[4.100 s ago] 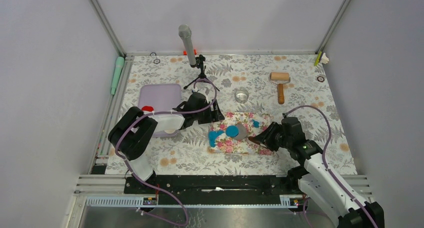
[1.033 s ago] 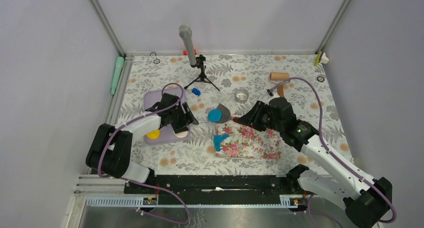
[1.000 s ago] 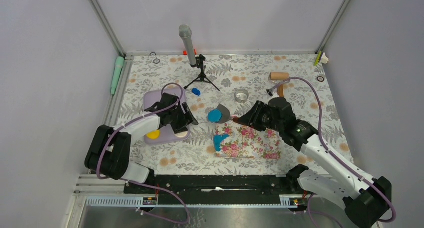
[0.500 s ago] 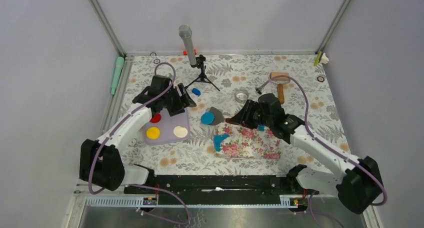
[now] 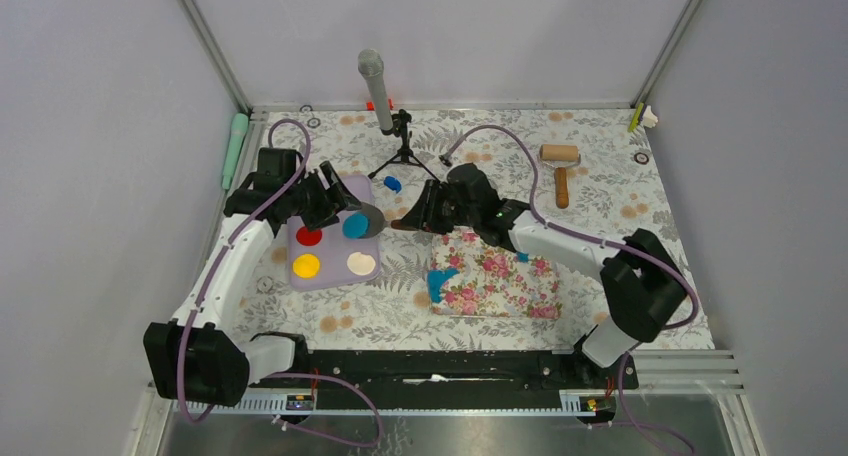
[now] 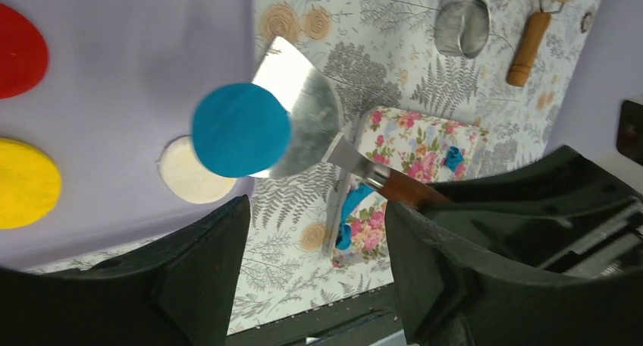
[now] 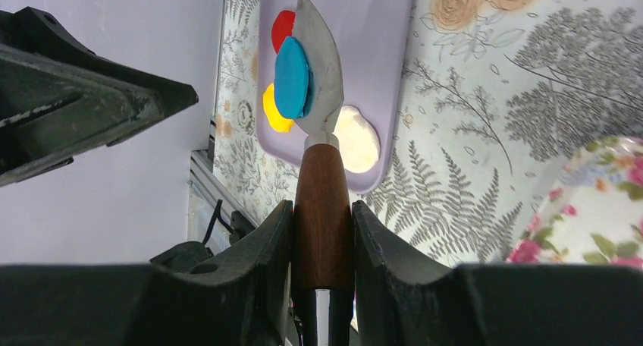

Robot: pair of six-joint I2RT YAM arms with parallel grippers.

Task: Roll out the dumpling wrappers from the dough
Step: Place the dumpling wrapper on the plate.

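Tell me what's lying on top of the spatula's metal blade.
One round blue dumpling wrapper lies flat on the blade of the spatula. The metal directly beneath it is covered.

Plain pale-grey walls [image 5: 450, 36] are enclosing the bench [image 5: 480, 136] on three sides — back, left and right; slanted aluminium posts [image 5: 205, 41] are running up the two far corners; a fern-and-rose printed cloth [image 5: 650, 216] is covering the bench top; a metal rail [image 5: 700, 361] is lining its near edge; soft, even light is falling throughout.

Left gripper [image 5: 335, 201] hangs wide open far left, and the right gripper [image 5: 413, 217], arm stretched leftward, pinches a wooden handle [image 7: 322, 198].
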